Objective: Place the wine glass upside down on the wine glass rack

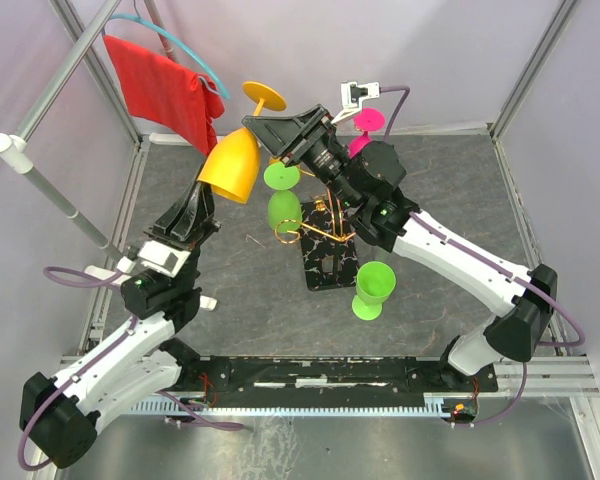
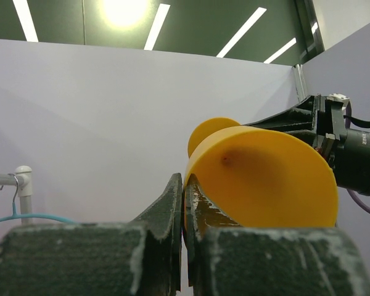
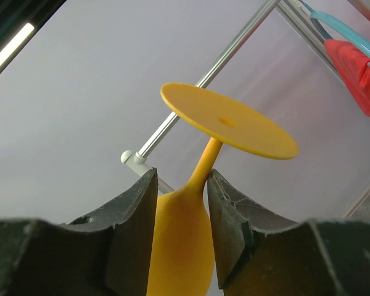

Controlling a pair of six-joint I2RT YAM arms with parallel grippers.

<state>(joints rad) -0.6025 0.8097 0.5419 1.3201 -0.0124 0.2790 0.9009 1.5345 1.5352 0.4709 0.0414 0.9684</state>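
Up-left of the half-hidden rack (image 1: 330, 262), the left claw (image 2: 184, 185) pinches the rim of the glass (image 1: 230, 165), while the right claw (image 3: 182, 176) straddles its stem, perhaps touching.

Top view looks down; both wrist views, seemingly upward, share wine glass (image 2: 259, 179).

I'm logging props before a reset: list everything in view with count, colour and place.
orange wine glass: 1, orange, held upside down in the air, left of and beyond the rack
green wine glass: 2, green, one hanging upside down on the rack, one upright on the table right of its base
pink wine glass: 1, pink, far side, partly hidden by the right arm
wine glass rack: 1, gold wire on a black base, table centre
cloth: 1, red, on the hanger
hanger: 1, light blue, far left
table: 1, dark grey
left gripper: 1, black, shut on the orange glass's rim
right gripper: 1, black, jaws flanking its stem, grip unclear
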